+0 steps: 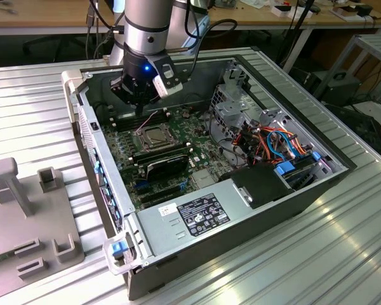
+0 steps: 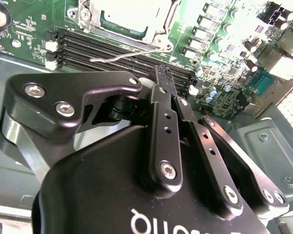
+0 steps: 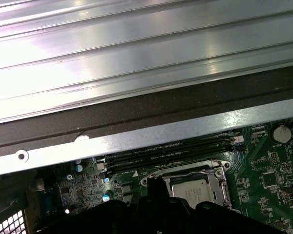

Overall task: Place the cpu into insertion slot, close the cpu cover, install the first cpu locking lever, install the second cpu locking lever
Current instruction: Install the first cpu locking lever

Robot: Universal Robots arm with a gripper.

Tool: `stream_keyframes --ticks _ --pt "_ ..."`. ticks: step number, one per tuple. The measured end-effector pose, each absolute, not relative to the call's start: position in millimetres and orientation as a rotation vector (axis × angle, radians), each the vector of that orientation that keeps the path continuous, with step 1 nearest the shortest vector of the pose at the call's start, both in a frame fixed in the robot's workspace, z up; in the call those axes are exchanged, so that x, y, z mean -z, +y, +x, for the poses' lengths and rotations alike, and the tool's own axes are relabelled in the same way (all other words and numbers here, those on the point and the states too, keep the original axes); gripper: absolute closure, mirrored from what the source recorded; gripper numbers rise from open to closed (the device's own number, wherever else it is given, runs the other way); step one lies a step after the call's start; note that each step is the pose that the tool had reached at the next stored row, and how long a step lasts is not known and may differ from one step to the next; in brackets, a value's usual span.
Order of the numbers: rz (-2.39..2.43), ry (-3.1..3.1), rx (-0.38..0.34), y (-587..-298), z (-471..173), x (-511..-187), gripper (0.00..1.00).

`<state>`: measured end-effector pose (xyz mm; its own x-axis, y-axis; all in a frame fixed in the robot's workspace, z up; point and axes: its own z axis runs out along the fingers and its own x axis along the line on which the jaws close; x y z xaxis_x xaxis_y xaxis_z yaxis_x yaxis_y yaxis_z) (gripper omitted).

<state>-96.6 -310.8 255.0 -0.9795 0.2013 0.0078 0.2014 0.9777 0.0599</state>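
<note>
Gripper: the black gripper (image 1: pixel 141 108) hangs inside the open computer case (image 1: pixel 254 210), low over the motherboard (image 1: pixel 178 171). In the second wrist view its fingers (image 2: pixel 162 105) are pressed together, and nothing shows between them.

Cpu: the cpu (image 1: pixel 152 135) lies seated in the insertion slot (image 1: pixel 137 145) in the exterior view, its dull silver top facing up. In the first wrist view the cpu (image 3: pixel 195 190) shows as a pale square inside its metal surround.

Cpu relative to gripper: in the exterior view the chip lies just below and in front of the fingertips, close but apart. In the second wrist view the tips point at the memory slots (image 2: pixel 117 51), which lie between them and the socket.

Cpu cover: the silvery cpu cover (image 3: pixel 185 169) appears to lie flat around the chip, though the angle makes this hard to confirm.

Locking lever: a thin bent wire lever (image 2: pixel 132 53) stands up off the board beside the socket in the second wrist view, across the memory slots and just beyond the fingertips; it does not look latched down.

Surroundings: the case rests on a ribbed metal table (image 1: pixel 38 101); a grey fixture block (image 1: pixel 25 216) sits at the exterior view's left.
</note>
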Motion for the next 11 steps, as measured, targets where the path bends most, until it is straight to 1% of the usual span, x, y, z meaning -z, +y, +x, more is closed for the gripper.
stream_keyframes --ticks 11 --pt "-0.294 -3.124 0.095 -310.7 -88.5 -251.8 0.89"
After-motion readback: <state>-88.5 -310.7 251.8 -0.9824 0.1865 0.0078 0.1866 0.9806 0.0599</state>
